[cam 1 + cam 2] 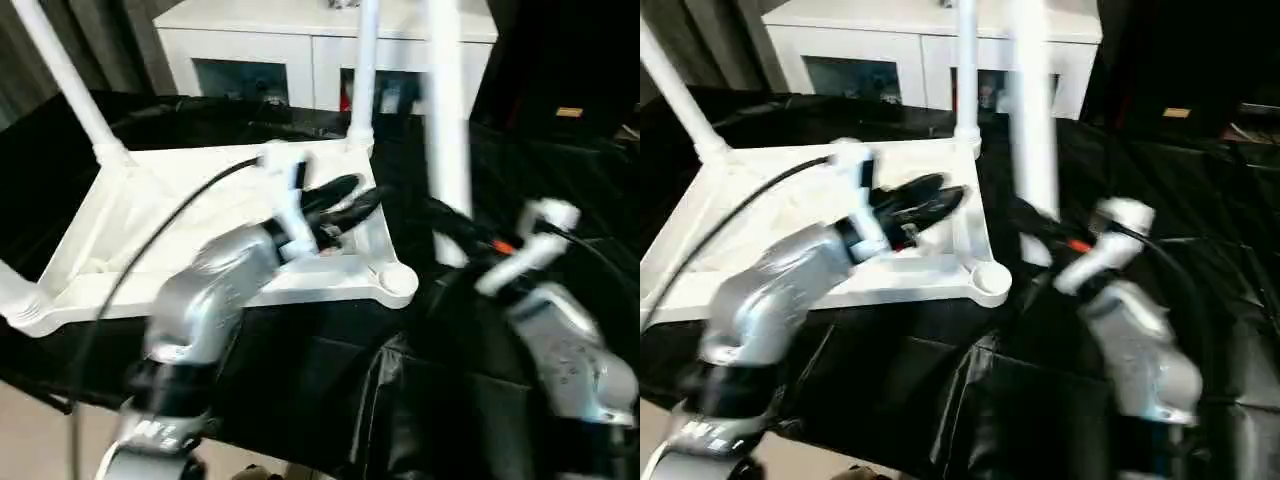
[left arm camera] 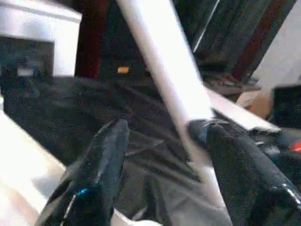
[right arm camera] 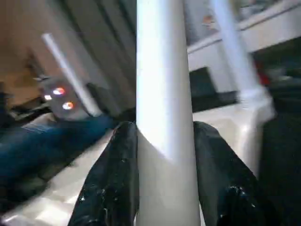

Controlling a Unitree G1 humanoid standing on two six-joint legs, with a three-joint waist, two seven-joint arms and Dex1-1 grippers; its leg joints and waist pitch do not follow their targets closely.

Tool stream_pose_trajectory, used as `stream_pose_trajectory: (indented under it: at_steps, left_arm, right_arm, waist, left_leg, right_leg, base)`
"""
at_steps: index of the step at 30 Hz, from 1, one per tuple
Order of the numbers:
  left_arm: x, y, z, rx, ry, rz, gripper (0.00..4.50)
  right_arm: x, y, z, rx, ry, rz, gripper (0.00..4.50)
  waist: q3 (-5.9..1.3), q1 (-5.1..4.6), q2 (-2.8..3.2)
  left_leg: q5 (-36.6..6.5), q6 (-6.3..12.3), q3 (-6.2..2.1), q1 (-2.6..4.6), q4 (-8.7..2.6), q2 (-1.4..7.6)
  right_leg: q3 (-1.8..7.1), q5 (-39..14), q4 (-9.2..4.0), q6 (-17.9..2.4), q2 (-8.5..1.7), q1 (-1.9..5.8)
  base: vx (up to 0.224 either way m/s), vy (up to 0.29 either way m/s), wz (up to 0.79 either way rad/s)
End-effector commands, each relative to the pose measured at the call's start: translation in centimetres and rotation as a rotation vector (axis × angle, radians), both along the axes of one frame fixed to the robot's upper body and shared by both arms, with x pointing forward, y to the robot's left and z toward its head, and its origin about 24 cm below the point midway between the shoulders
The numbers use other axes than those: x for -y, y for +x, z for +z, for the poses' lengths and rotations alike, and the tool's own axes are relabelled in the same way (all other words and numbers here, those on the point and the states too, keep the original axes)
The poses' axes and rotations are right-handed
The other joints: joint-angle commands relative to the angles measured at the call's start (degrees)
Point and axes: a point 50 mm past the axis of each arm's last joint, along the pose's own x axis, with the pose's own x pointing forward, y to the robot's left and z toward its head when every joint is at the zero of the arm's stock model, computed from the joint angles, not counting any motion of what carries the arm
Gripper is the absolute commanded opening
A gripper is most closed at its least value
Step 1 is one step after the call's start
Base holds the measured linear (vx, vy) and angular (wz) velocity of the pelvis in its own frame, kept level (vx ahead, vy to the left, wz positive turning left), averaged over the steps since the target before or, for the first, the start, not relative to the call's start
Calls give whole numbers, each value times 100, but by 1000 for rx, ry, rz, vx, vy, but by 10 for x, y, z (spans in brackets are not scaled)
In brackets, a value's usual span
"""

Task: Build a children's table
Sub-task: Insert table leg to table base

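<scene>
The tabletop (image 1: pixel 210 230) lies upside down on the black-draped table (image 1: pixel 300 370), with legs already standing in its other corners—two at the far corners (image 1: pixel 362 70) and one at the near left (image 1: pixel 15 295). Just one socket (image 1: pixel 398 280) is unfilled, the near corner that sits beside the right gripper (image 3: pixel 164 165), a little to its left and below it.

That gripper is clamped on the last leg (image 1: pixel 447 110), both black fingers (image 3: pixel 113 179) pressed against its sides, holding it close to upright just right of the socket. The left gripper (image 2: pixel 164 155) hovers over the tabletop's ribbed underside with its jaws apart; the held leg crosses in front of it, untouched.

The step in hand looks like seating this leg. To do it well, the lower end should be brought directly above the socket and the leg kept plumb before any push—a tilted entry would likely jam on the rim. The free left gripper could steady the tabletop edge near that corner so it doesn't skid on the cloth.
</scene>
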Motion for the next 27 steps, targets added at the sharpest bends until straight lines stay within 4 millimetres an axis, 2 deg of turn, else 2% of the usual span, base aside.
stream_pose_trajectory:
  at_steps: [1, 3, 4, 6, 7, 9, 10, 13, 17, 20, 27]
  left_arm:
    - [1, 5, 1, 6, -4, 37, 334]
    - [2, 8, 1, 0, -24, 63, 340]
    - [2, 12, 2, 8, -31, 105, 356]
    - [2, 12, 4, 11, -58, 104, 367]
    - [2, 12, 7, 10, -95, 100, 374]
    - [3, 12, 8, 9, -119, 95, 381]
    - [2, 11, 12, 3, -163, 84, 382]
    - [2, 10, 16, -8, -232, 64, 382]
    - [4, 7, 15, -19, -231, 44, 382]
    - [9, -2, 14, -75, -306, -51, 382]
    - [13, -4, 12, -99, -303, -85, 382]
  right_arm:
    - [-10, -3, 4, 0, 5, 40, 126]
    - [-19, -7, 4, -2, -6, 85, 126]
    - [-28, -11, 3, -6, -19, 123, 126]
    - [-33, -14, 3, -11, -25, 145, 126]
    - [-35, -15, 3, -16, -28, 155, 126]
    - [-36, -16, 2, -21, -30, 160, 125]
    - [-38, -18, 1, -24, -41, 173, 125]
    - [-42, -20, -1, -31, -58, 195, 125]
    - [-44, -21, -1, -32, -60, 202, 125]
    - [-48, -22, -2, -33, -84, 220, 125]
    - [-55, -23, -3, -24, -125, 249, 125]
  waist:
    - [-440, -4, -167]
    - [-453, 10, -144]
    - [-456, 18, -167]
    - [-464, 26, -162]
    - [-462, 30, -186]
    - [-464, 39, -169]
    - [-464, 40, -188]
    - [-463, 58, -180]
    - [-459, 65, -182]
    - [-462, 66, -178]
    - [-460, 61, -177]
  left_leg:
    - [-549, 307, -66, 4, -453, 175]
    - [-447, 299, -70, 1, -444, 180]
    - [-422, 319, -65, 2, -438, 181]
    - [-364, 365, -68, -5, -431, 177]
    - [-342, 386, -67, -18, -434, 171]
    - [-303, 398, -71, -30, -430, 178]
    - [-277, 399, -66, -25, -427, 181]
    - [-224, 431, -70, -28, -425, 188]
    - [-310, 404, -71, -18, -430, 190]
    - [-265, 381, -71, -24, -424, 190]
    - [-296, 371, -73, -21, -426, 185]
  right_leg:
    - [226, -1747, -496, -787, -357, 325]
    - [233, -1539, -465, -855, -365, 331]
    - [239, -1441, -456, -876, -364, 335]
    - [240, -1317, -445, -894, -363, 349]
    - [240, -1315, -444, -895, -373, 357]
    - [234, -1387, -448, -881, -388, 353]
    - [234, -1383, -441, -894, -381, 342]
    - [235, -1273, -430, -931, -380, 333]
    - [238, -1349, -436, -912, -384, 333]
    - [241, -1262, -416, -956, -388, 344]
    - [242, -1337, -434, -898, -377, 343]
  base:
    - [0, 0, 0]
    - [0, 0, 0]
    - [0, 0, 0]
    - [0, 0, 0]
    - [0, 0, 0]
    - [0, 0, 0]
    - [0, 0, 0]
    - [0, 0, 0]
    - [0, 0, 0]
    - [0, 0, 0]
    - [0, 0, 0]
